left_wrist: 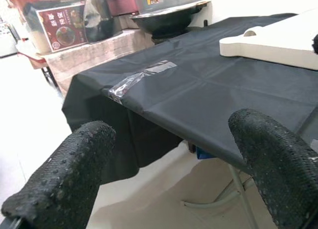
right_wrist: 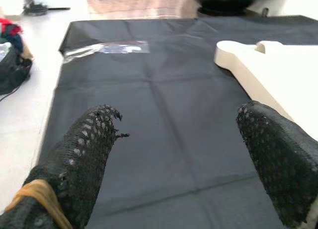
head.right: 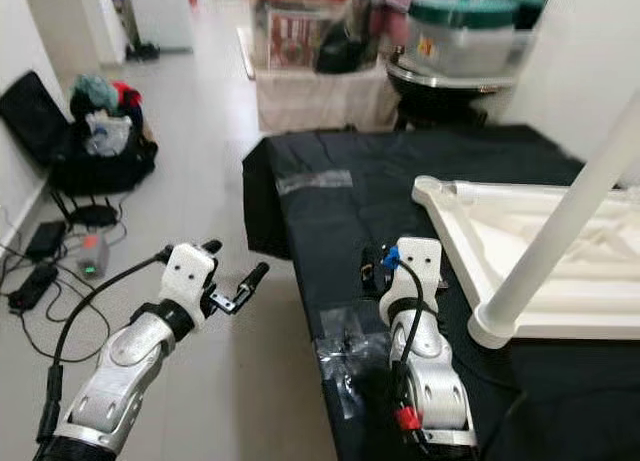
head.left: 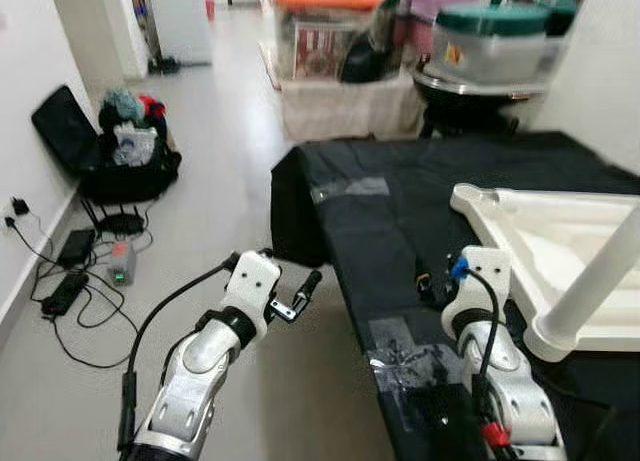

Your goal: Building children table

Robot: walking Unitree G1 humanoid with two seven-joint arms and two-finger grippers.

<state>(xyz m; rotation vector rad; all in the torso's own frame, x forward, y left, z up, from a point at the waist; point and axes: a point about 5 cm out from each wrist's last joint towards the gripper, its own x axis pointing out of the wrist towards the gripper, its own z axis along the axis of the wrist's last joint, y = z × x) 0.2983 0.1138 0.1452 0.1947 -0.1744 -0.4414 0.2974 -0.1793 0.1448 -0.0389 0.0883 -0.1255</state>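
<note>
A white children's tabletop (head.left: 545, 231) lies upside down on a table under a black cloth (head.left: 390, 231), at its right side. One white round leg (head.left: 592, 281) stands up from the tabletop's near corner. Strips of clear tape lie near the cloth's front edge. My right gripper (head.left: 432, 284) is over the cloth just left of the tabletop, open with nothing between its fingers (right_wrist: 89, 149). My left gripper (head.left: 272, 273) hangs open over the floor, left of the table's edge, its fingers (left_wrist: 64, 174) empty.
Clear tape (head.left: 350, 189) holds the cloth at the far left corner. Storage bins (head.left: 330, 31) and a black round pan (head.left: 470, 86) stand behind the table. An open bag of clothes (head.left: 120, 151), a power strip and cables (head.left: 70, 271) lie on the floor by the left wall.
</note>
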